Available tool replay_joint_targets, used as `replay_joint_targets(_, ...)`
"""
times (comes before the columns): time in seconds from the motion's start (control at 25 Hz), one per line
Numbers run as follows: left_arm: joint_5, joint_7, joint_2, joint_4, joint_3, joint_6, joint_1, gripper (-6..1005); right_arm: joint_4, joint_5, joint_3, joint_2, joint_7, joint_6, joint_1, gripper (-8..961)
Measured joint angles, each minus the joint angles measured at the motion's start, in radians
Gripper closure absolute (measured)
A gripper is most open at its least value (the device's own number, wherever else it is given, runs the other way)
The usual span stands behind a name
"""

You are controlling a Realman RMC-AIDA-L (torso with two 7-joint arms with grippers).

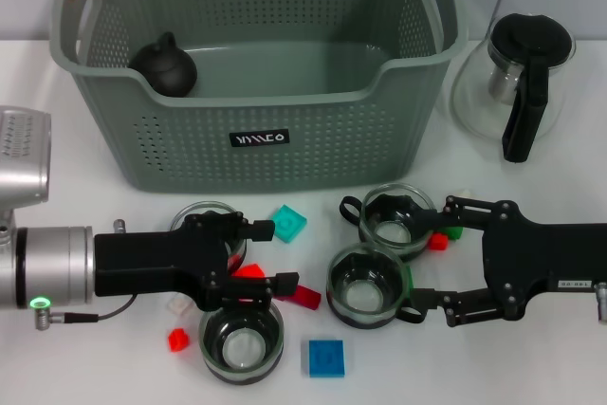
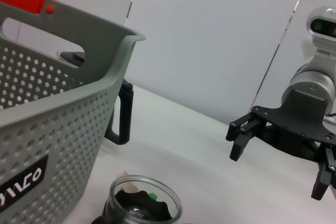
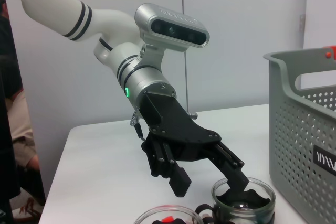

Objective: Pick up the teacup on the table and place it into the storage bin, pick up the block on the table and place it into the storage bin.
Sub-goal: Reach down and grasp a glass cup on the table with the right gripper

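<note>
Storage bin (image 1: 261,111): grey-green perforated basket with orange-red handles, sitting toward the table's (image 1: 531,367) far edge, its black label facing the robot.
Black teapot (image 1: 163,65): lying inside the bin, in its far left corner.
Glass teacups: four showing in the head view. One (image 1: 212,226) is sitting near the bin's front wall on the left, one (image 1: 241,344) near the table's front edge, one (image 1: 368,286) at the middle, one (image 1: 398,218) just behind it on the right.
Left gripper (image 1: 258,258): reaching in low from the table's left side, fingers spread wide, one over the left teacup, the other over the rim of the front one. It is gripping nothing.
Right gripper (image 1: 432,258): coming in from the right side, fingers splayed wide, one lying by the right-hand teacup, the other by the middle one. Whether either finger is touching glass is hard to judge.
Blocks: a teal block (image 1: 288,224) is lying just in front of the bin; a blue block (image 1: 325,358) near the front edge; a small red block (image 1: 177,339) front left; red pieces (image 1: 305,295) between the left gripper's fingers.
Glass pitcher (image 1: 517,82): black-lidded, standing at the far right, beside the bin.
</note>
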State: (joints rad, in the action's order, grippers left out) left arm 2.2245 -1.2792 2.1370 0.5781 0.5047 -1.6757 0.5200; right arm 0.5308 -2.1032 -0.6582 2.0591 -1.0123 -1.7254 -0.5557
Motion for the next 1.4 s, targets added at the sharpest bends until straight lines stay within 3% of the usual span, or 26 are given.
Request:
replay_joint_targets(0.52, -0.003, 0.011, 0.009, 0.000, -0.001, 0.010, 0.004, 139, 0.003, 0.000, 0.000, 0.002, 0.000, 0.016, -0.002, 12)
replay_joint_targets(0.84, -0.003, 0.011, 0.007, 0.003, -0.003, -0.005, -0.004, 139, 0.033, -0.051, -0.064, -0.011, -0.019, -0.024, -0.016, 12)
replay_joint_targets(1.16, -0.007, 0.011, 0.006, 0.003, -0.003, -0.002, -0.003, 139, 0.149, -0.173, -0.103, 0.024, -0.111, -0.016, -0.081, 12)
replay_joint_targets(1.4, -0.020, 0.011, 0.009, 0.002, -0.003, 0.003, -0.005, 139, 0.168, -0.183, -0.232, 0.037, -0.161, 0.014, -0.147, 13)
